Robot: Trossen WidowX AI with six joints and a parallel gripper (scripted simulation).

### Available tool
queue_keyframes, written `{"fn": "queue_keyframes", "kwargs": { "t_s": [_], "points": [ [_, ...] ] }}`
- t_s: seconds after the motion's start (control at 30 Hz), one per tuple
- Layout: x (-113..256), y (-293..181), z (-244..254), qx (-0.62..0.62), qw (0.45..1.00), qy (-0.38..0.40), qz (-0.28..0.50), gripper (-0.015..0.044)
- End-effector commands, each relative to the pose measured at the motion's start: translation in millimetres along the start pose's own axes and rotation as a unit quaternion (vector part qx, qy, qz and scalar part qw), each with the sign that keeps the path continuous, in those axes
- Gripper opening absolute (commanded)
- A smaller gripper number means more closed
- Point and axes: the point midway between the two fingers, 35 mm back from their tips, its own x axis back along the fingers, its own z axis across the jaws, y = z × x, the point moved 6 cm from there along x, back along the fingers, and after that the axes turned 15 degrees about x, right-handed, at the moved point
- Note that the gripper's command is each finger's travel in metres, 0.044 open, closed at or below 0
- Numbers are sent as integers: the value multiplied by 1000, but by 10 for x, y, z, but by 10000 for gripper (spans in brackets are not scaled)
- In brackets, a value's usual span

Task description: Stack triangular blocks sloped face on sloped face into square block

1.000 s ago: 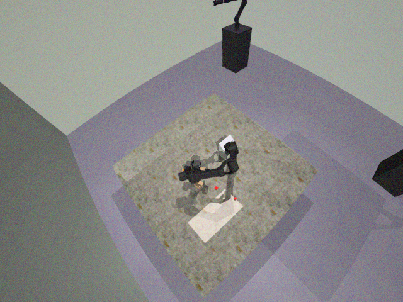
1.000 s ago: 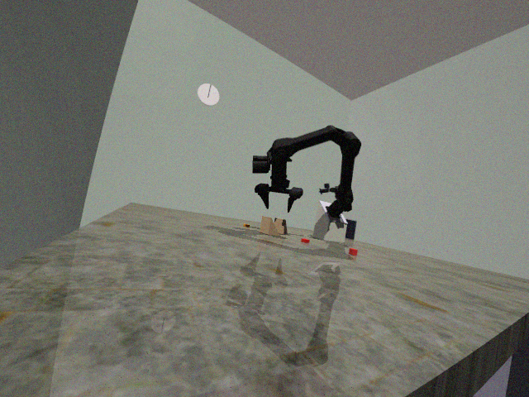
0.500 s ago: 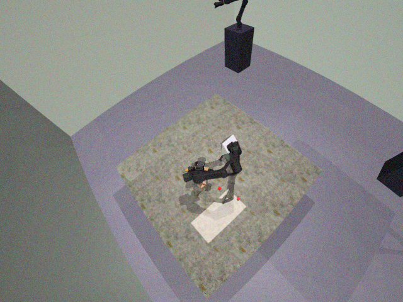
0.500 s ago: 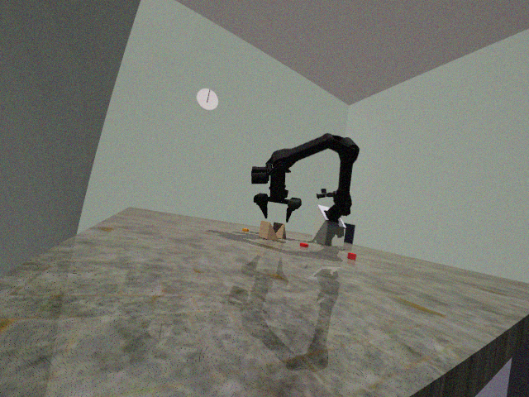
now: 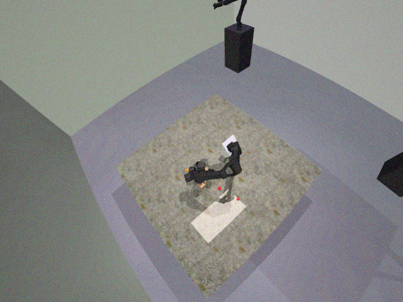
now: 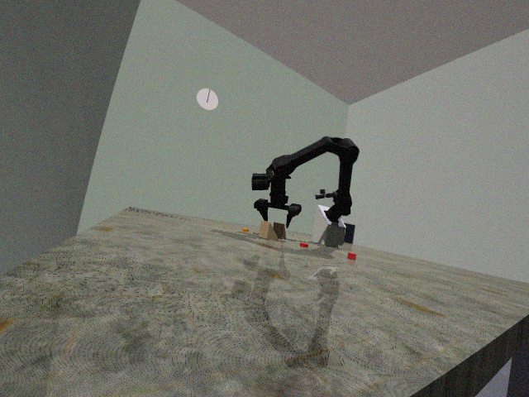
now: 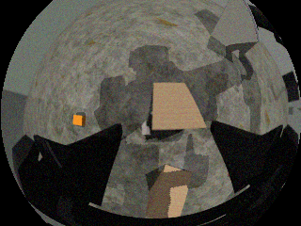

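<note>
Two wooden triangular blocks stand apart on the table. The far block [image 5: 206, 168] [image 6: 279, 230] [image 7: 176, 107] shows a plain light face in the wrist view, just ahead of the line between the fingertips. The near block [image 5: 202, 184] [image 6: 266, 231] [image 7: 178, 200] lies lower in the wrist view, partly shaded, with a sloped side visible in the exterior view. My gripper [image 6: 276, 223] [image 7: 168, 127] is wide open and empty, pointing down over the blocks with its fingertips low, near block-top height. Whether a finger touches a block cannot be told. The arm partly hides the blocks in the top view.
A small orange block [image 5: 186, 170] [image 6: 245, 229] [image 7: 78, 120] lies left of the blocks. Two small red blocks lie to the right, one nearer [image 5: 218, 188] [image 6: 303, 245] and one farther [image 5: 237, 198] [image 6: 351, 256]. A grey box [image 6: 335, 236] [image 7: 235, 29] stands by the arm's base.
</note>
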Motion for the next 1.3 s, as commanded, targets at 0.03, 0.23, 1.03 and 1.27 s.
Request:
{"fn": "queue_keyframes", "kwargs": {
  "t_s": [0.03, 0.23, 1.03, 1.27],
  "points": [
    [-112, 4, -16, -3, 1000, -7, -1, 440],
    [-209, 5, -32, -3, 1000, -7, -1, 440],
    [-467, 18, -94, -3, 1000, -8, -1, 282],
    [-467, 18, -94, -3, 1000, -8, -1, 197]
  ]
}}
